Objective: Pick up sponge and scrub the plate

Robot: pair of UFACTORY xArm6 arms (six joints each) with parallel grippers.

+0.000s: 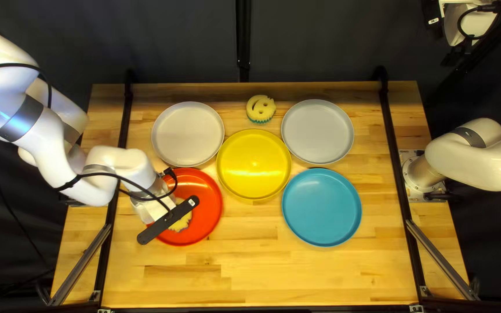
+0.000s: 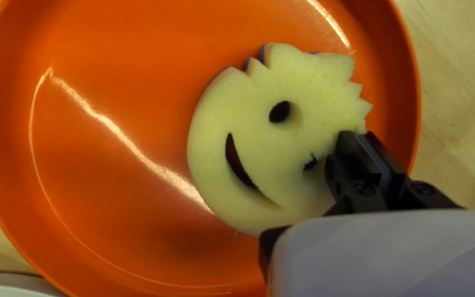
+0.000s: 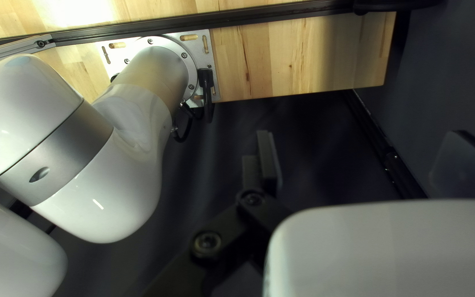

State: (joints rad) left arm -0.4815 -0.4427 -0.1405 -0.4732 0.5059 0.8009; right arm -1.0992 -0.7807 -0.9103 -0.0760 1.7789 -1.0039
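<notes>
Sponge (image 2: 232, 110) on red plate (image 1: 210, 197), yellow plate (image 1: 253, 165) and white plate (image 1: 188, 134) close beside

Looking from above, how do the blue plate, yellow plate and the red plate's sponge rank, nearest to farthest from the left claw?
1. Sponge: on the red plate, right at the left gripper.
2. Yellow plate: in the middle of the plates.
3. Blue plate: right of the yellow one.

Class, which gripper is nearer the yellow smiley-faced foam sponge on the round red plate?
Left: the left gripper is at the sponge; the right gripper is well away, toward the top left view's upper right.
</notes>
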